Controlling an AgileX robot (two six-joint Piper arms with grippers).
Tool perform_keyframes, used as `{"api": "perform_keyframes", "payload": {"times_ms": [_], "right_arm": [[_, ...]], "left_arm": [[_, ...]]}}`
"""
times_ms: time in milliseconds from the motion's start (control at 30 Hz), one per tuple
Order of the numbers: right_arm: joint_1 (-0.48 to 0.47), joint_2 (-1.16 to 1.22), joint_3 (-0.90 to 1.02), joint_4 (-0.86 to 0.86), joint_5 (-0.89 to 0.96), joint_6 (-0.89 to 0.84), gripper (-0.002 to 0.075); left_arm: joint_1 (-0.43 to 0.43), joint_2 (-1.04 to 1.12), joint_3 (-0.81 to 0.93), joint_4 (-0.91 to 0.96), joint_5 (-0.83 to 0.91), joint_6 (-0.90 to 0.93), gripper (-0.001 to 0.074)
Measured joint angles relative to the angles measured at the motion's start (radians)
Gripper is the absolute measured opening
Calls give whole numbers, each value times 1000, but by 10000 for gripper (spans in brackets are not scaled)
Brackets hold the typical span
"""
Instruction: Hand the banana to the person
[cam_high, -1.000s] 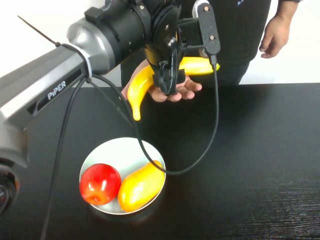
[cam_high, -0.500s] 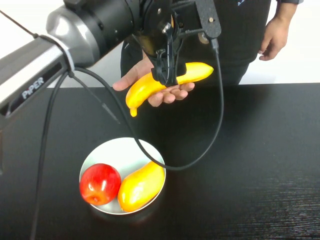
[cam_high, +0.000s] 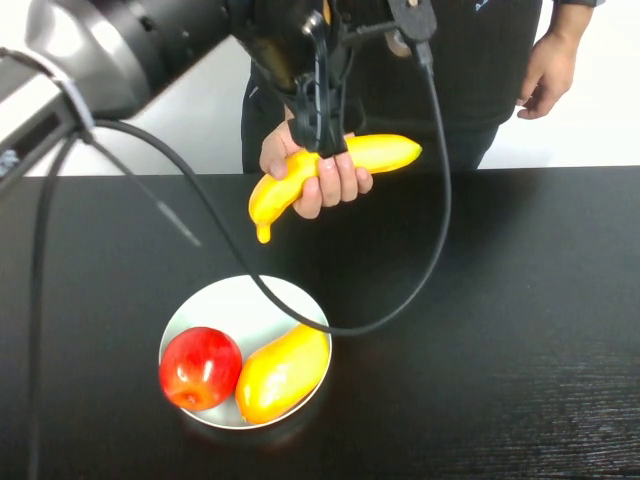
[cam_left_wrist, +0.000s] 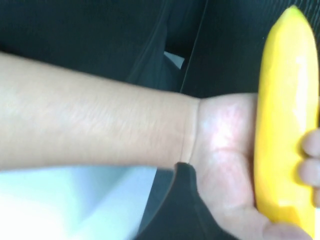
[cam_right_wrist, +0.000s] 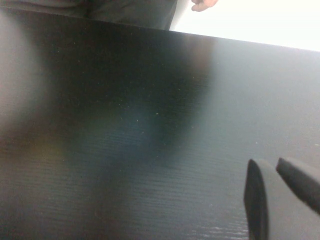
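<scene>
Gripping the smooth curved banana (cam_high: 335, 168), the person's hand (cam_high: 318, 172) sits beneath the left tool (cam_high: 322, 135), fingers parted; right tool (cam_right_wrist: 280, 192) nearly closed.

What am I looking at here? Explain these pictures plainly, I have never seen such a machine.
This is a robot with two arms, each ending in a gripper. One picture looks down from a raised camera; the other two come from cameras on the arms' wrists.

A black table carries a white round plate with a red apple and a plump yellow-orange mango. Beyond the table stands a person in a black shirt.

The left gripper hangs just over the long curved yellow banana, which the person's hand grips. The left wrist view shows that palm and banana close up. The right gripper hovers over bare table, parked.
</scene>
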Motion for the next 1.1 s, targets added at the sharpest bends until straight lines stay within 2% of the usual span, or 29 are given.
{"api": "perform_keyframes", "payload": {"times_ms": [100,200,300,400,467,567,867,1000,1100], "right_arm": [[0,0,0,0,0,0,-7],[0,0,0,0,0,0,-7],[0,0,0,0,0,0,-7],[0,0,0,0,0,0,-7],[0,0,0,0,0,0,-7],[0,0,0,0,0,0,-7],[0,0,0,0,0,0,-7],[0,0,0,0,0,0,-7],[0,0,0,0,0,0,-7]], "left_arm": [[0,-35,0,4,30,-31,547],[0,-102,57,4,30,-86,471],[0,-207,201,4,-3,-135,317],[0,-336,376,4,-73,-208,114],[0,-432,498,4,-118,-270,48],[0,-555,652,16,-161,-376,13],[0,-902,1072,23,-309,-665,-1],[0,-1058,1223,13,-452,-825,-1],[0,-1141,1290,13,-491,-889,-1]]}}
